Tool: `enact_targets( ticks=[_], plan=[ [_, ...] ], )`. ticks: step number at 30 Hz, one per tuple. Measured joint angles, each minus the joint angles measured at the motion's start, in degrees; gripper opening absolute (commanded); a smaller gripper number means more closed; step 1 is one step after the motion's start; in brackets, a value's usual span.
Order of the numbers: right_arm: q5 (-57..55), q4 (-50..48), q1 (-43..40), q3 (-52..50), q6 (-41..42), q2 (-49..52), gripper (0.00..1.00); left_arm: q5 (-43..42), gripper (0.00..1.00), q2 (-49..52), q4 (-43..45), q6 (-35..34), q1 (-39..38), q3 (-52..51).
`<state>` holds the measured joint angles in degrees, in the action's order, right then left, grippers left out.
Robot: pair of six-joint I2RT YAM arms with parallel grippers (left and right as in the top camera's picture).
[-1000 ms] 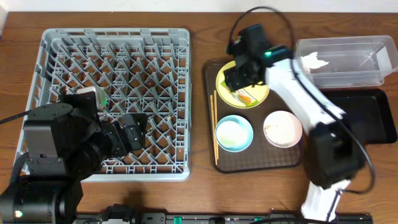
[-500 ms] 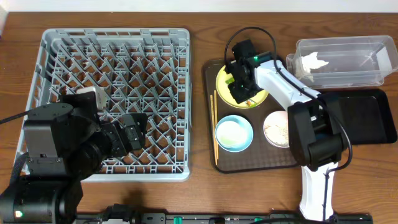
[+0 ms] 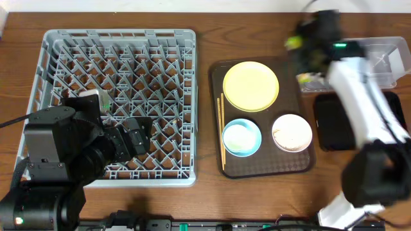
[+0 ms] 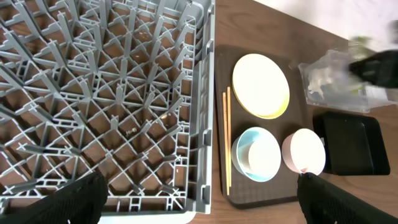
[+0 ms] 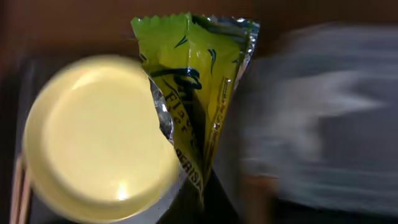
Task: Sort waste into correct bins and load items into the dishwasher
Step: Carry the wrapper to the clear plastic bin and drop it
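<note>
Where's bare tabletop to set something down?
Free: wood strip between dish rack and brown tray; wood on that tray's near side. Crowded: tray holds yellow plate, blue bowl, white bowl, chopsticks; right arm over clear tub, black tray.

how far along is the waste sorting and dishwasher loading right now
Early. Done: a napkin seems to lie in the clear tub. In hand: the right arm carries the snack wrapper above the table near that tub. Left: yellow plate, blue bowl, white bowl and chopsticks sit on the brown tray; the dish rack holds no dishes.
</note>
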<state>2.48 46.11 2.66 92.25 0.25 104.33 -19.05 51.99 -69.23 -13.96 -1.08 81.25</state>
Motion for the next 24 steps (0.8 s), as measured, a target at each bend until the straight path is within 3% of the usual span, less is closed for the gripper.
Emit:
enact_targets(
  ticks=[7, 9, 10, 12, 16, 21, 24],
  plan=[
    [-0.81, -3.85, -9.2, 0.26, 1.33, 0.79, 0.01, 0.02, 0.98, 0.0, 0.0, 0.0, 0.0, 0.0],
    [-0.81, -5.33, -10.16, 0.26, 1.75, 2.82, 0.07, 0.02, 0.98, 0.0, 0.02, 0.0, 0.0, 0.0],
    [-0.85, -6.36, -10.4, 0.26, 1.92, 3.8, 0.14, 0.02, 0.98, 0.0, -0.02, 0.0, 0.0, 0.0],
    [-1.03, -8.48, -10.51, 0.24, 2.34, 5.9, 0.36, 0.02, 0.98, 0.0, 0.0, 0.0, 0.0, 0.0],
    [-0.72, -11.8, -10.51, -0.04, 2.32, 7.78, 0.5, 0.02, 0.98, 0.0, 0.0, 0.0, 0.0, 0.0],
    [2.14, -12.17, -10.51, -0.07, 2.19, 6.49, 0.56, 0.02, 0.98, 0.0, 0.0, 0.0, 0.0, 0.0],
    [3.15, -9.62, -10.51, -0.07, 2.16, 3.93, 0.52, 0.0, 0.98, 0.0, 0.0, 0.0, 0.0, 0.0]
  ],
)
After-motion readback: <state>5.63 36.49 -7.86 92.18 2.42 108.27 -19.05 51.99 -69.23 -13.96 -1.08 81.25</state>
